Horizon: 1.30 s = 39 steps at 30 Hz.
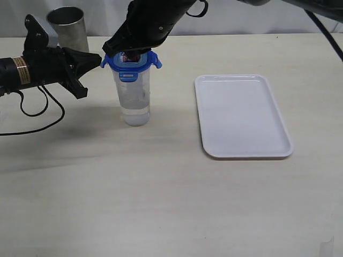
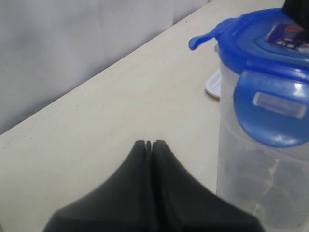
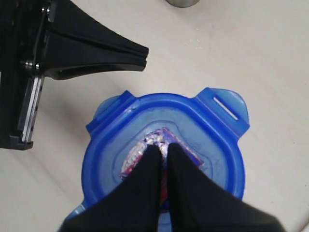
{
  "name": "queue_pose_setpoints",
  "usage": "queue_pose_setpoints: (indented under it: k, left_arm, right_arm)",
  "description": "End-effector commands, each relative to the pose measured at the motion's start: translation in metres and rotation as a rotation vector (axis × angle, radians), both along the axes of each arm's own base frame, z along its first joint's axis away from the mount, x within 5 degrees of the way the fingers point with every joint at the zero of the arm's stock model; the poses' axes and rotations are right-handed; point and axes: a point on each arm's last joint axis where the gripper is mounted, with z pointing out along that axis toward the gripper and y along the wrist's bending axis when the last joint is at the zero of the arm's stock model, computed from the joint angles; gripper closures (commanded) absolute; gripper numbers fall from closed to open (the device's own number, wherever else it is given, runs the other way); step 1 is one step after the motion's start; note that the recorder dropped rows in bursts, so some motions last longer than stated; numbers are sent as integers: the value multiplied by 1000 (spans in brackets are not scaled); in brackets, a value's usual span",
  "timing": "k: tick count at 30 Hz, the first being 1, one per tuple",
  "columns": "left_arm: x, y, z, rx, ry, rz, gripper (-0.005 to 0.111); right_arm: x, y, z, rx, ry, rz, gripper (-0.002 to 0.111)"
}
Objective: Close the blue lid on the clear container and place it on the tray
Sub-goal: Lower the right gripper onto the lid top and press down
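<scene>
Quick update on where we're at. The right gripper point(image 3: 164, 148) is pointing down at a slant with its two fingers pressed tight together, pinching nothing. The tips are sitting on the little sticker point(image 3: 155, 137) in the middle of the blue lid point(image 3: 207, 145). Right under them, the lid is resting on the mouth of the clear container point(image 1: 134, 101), so we're guessing the closed fingers are acting as a pusher to seat it.

Just out from the tips, the flaps are telling the real story. The front flap point(image 1: 126, 76) is hanging down against the container wall, though we can't tell if it's clicked. The side flaps point(image 1: 156, 62) are sticking straight out, so they're looking unlatched.

The left gripper point(image 2: 148, 143) is hovering at lid height just beside the container. Its fingers are squeezed together on nothing too, and they're aimed at the lid's edge but sitting a bit apart from it.

Further out, the tray point(image 1: 244, 78) is lying well away from both sets of fingers, with nothing on it yet. A steel cup point(image 1: 67, 27) is standing behind the left gripper.

So we're calling it early days: the lid's on, but the flaps are waiting to be snapped and the move to the tray hasn't started.
</scene>
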Motion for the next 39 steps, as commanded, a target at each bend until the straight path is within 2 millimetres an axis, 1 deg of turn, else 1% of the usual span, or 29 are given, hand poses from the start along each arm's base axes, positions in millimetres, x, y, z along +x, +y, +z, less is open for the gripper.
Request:
queue_pose_setpoints:
  k: [1, 3, 8, 13, 17, 21, 24, 27, 30, 34, 39]
  left_arm:
    - [1, 1, 3, -23, -6, 5, 107]
    - [1, 0, 3, -25, -7, 4, 107]
    - [1, 0, 3, -29, -10, 1, 107]
    - [1, 0, 3, -31, -11, -1, 107]
    - [0, -1, 4, -39, -18, -18, 107]
    - [0, 3, 13, -44, -37, -1, 107]
    - [-5, 9, 23, -62, -63, 5, 107]
    - [-11, 13, 34, -95, -101, -19, 107]
    - [-19, 13, 40, -96, -127, -77, 107]
    - [-26, 10, 41, -93, -141, -170, 107]
    - [-27, 9, 40, -85, -131, -185, 107]
  right_arm:
    - [2, -2, -13, -65, 31, 10, 103]
    - [3, -1, -18, -71, 40, 11, 103]
    - [5, -1, -17, -57, 19, 6, 103]
    - [7, 0, -25, -81, 23, 10, 103]
    - [8, -1, -26, -99, 20, 14, 103]
    - [7, -2, -25, -101, 20, 14, 103]
    - [7, -2, -25, -103, 19, 15, 103]
    - [7, -2, -25, -102, 18, 14, 103]
    - [7, -2, -25, -102, 18, 14, 103]
    - [7, -2, -23, -98, 16, 14, 103]
    - [6, -3, -19, -94, 13, 14, 103]
